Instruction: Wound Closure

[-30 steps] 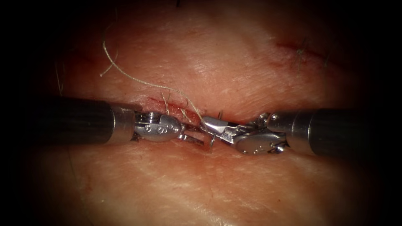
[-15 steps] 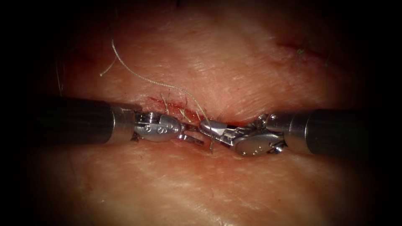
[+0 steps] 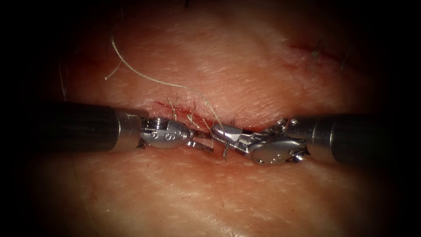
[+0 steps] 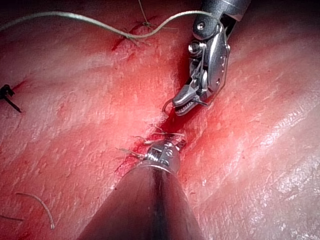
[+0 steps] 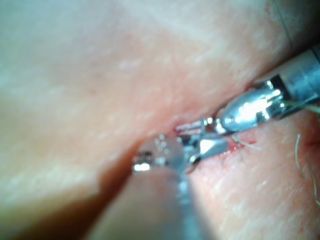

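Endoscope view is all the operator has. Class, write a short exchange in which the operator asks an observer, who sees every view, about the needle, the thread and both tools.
Operator: What does the right tool hold?
Observer: The needle. In the left wrist view its curve leaves one side of the shut jaws and a short end leaves the other. Whether it enters the tissue, I cannot tell.
Operator: And the left tool?
Observer: Its tip sits in the cut among cut ends. Its jaws are open and it holds nothing.
Operator: The thread?
Observer: It drapes over the right tool's wrist.
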Tool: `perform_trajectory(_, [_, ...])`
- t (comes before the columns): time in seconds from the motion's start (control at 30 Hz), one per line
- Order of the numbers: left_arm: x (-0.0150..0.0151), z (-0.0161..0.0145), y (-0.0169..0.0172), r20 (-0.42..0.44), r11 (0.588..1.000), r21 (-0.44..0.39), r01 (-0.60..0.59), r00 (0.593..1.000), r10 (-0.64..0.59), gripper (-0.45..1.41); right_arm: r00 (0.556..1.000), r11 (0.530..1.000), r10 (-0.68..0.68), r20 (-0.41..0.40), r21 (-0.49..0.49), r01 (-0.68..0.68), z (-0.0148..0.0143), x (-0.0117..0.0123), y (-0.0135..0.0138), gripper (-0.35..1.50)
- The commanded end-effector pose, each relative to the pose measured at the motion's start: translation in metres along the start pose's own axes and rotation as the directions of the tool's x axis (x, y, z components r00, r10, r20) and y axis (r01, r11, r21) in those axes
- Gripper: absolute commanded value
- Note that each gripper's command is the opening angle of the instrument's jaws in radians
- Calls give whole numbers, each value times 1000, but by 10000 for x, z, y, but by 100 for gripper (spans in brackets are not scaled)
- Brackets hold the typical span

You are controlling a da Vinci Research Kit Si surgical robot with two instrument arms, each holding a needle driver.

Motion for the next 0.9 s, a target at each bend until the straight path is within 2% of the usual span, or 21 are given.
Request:
perform_trajectory(0.03, [-2, 9, 2, 0, 1000, -1, 1, 1000, -1, 26, 1000, 1000, 5, -4, -12, -5, 4, -1, 0, -35])
perform_trajectory(0.2, [-2, 9, 2, 0, 1000, -1, 1, 1000, -1, 26, 1000, 999, 22, -6, -37, -22, -6, -6, 19, -35])
perform_trajectory(0.33, [-1, 10, 3, 0, 1000, 0, 2, 1000, -2, 26, 1000, 998, 20, -11, -51, -21, -10, -14, 24, -35])
perform_trajectory(0.73, [1, 11, 3, 0, 1000, 1, 4, 1000, -4, 26, 976, 972, 217, -26, -91, -218, -14, -46, 42, -35])
perform_trajectory(0.9, [2, 11, 3, 0, 1000, 1, 5, 1000, -5, 27, 958, 957, 285, -24, -50, -285, -14, -53, 35, -35])
